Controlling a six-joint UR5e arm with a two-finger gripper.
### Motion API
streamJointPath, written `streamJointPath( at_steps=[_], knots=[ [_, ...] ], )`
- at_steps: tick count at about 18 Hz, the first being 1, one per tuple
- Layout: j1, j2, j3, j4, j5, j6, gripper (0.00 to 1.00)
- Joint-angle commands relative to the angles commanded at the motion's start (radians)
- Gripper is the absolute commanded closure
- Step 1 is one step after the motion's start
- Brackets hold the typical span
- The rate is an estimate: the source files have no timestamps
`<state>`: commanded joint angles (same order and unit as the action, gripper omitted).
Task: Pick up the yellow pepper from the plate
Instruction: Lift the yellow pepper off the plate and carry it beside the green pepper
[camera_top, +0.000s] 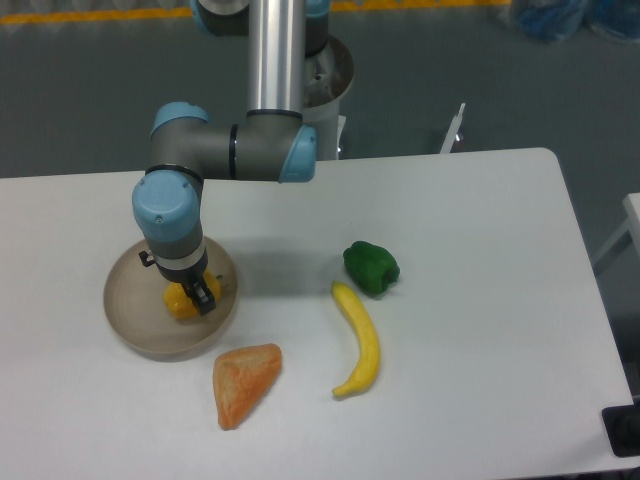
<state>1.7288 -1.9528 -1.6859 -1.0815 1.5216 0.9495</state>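
White tabletop (480, 330) carries a round beige-grey plate (135, 335); the black two-finger end effector (197, 296) is over the small yellow-orange pepper (180, 303) inside it, its grip state unclear.

The arm stands over the plate (135, 335) at the left, its gripper (198, 292) above the yellow pepper (180, 303), so the way in from above and from the far side is taken. The plate's raised rim walls the pepper all round. An orange wedge (245, 382) lies just beside the rim at the near right. The banana (360, 340) and green pepper (371, 268) lie well apart to the right, with open table (480, 250) between and beyond.
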Motion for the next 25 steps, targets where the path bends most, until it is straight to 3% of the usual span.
streamJointPath(
  at_steps=[5,13,20,23,25],
  knots=[
    [0.023,0.066,0.032,-0.003,0.005,0.006,0.80],
    [0.279,0.117,0.084,-0.027,0.000,0.034,0.86],
    [0.523,0.101,0.120,-0.040,0.002,0.195,0.88],
    [0.606,0.052,0.146,-0.041,0.002,0.326,0.87],
    [0.630,0.020,0.176,-0.082,0.012,0.402,0.87]
  ],
)
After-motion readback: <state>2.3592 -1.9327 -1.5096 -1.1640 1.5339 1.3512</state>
